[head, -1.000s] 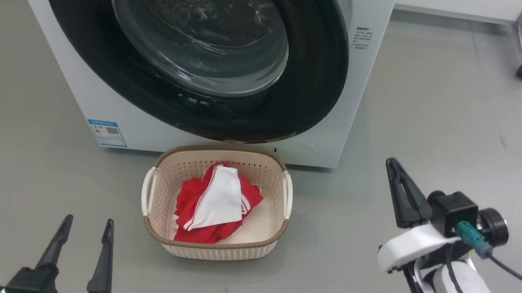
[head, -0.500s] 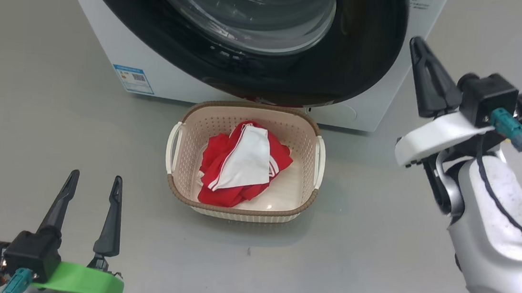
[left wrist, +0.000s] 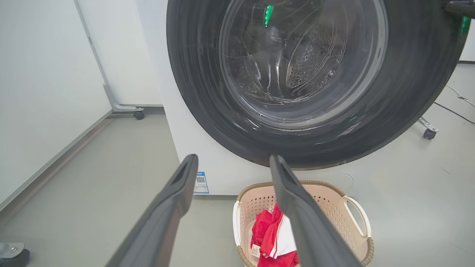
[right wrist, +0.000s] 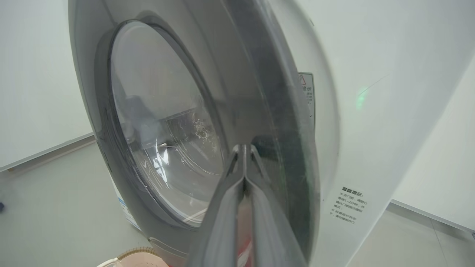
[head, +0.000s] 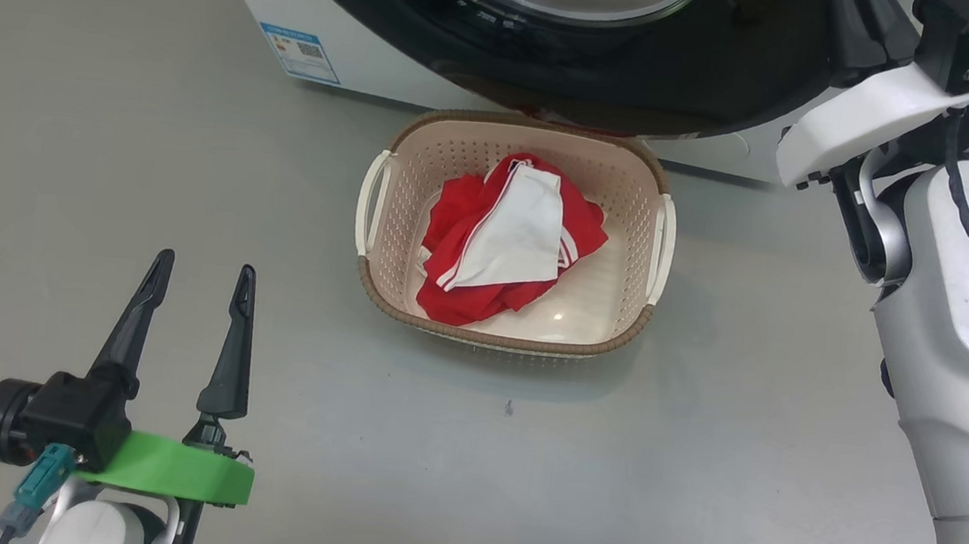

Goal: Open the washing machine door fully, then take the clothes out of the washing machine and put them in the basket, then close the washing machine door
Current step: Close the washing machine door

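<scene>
The clothes [head: 458, 283] lie in the basket [head: 531, 343], right under the washing machine door [head: 643, 101]. Above the basket's right side the right tool [right wrist: 245, 148], pinched shut and empty, sits at the door's rim; it could skid off that glossy curve and leave the door unlatched. Left of the basket, the left tool [head: 205, 263] gapes empty

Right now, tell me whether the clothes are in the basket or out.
In. The clothes lie bunched on the floor of the basket, inside its brown rim.
</scene>
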{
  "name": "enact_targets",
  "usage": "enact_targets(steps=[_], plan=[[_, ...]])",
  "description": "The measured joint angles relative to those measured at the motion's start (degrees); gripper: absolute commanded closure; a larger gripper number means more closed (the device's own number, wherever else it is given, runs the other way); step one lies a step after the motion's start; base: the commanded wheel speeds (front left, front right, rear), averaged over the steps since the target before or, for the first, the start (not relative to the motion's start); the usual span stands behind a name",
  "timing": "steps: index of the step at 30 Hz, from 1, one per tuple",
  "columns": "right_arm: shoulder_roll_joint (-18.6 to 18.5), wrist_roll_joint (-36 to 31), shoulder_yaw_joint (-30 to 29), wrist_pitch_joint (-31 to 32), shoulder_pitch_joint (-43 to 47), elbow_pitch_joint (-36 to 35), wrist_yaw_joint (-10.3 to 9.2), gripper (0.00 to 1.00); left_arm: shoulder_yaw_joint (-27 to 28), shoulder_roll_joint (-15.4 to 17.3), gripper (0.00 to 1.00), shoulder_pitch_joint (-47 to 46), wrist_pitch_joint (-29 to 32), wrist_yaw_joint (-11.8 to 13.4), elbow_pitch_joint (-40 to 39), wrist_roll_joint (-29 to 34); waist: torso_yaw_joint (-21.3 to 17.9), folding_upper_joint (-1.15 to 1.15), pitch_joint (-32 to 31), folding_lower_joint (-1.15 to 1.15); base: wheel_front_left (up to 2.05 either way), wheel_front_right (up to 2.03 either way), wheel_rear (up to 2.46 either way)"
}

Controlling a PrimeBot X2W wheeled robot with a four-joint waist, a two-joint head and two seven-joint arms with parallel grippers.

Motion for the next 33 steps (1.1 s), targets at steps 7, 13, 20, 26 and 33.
enact_targets(steps=[7, 13, 20, 26, 33], plan=[[-0.13, 0.00, -0.71, -0.99, -3.46, 3.25, 0.36, 1.00, -0.14, -0.47, 0.00, -1.17, -0.01, -0.52, 0.97, 0.00, 1.80, 0.00, 1.89, 0.00, 0.00, 0.00, 0.00], [-0.99, -0.01, -1.72, -1.00, -7.84, 6.15, 0.36, 1.00, -0.45, -0.87, 0.00, -2.33, -0.11, -1.23, 1.54, 0.00, 2.79, 0.00, 3.27, -0.01, 0.00, 0.00, 0.00], [-2.05, -0.45, -2.38, -1.79, -12.07, 9.45, 0.36, 1.00, -0.44, -1.81, 0.00, -4.14, -0.16, -1.94, 1.63, 0.53, 3.92, 0.00, 4.84, -0.01, 0.00, 0.00, 0.00], [-2.22, -0.44, -3.85, -3.23, -14.39, 12.61, 0.20, 1.00, -0.25, -2.01, 0.00, -4.27, -0.16, -1.98, 1.89, 1.11, 4.60, 0.00, 5.32, -0.01, 0.00, 0.00, 0.00], [-2.59, -0.41, -4.89, -4.81, -16.17, 15.06, -0.40, 1.00, -0.15, -2.34, 0.00, -5.15, -0.16, -2.47, 2.04, 1.51, 5.10, 0.00, 5.59, -0.01, 0.00, 0.00, 0.00]])
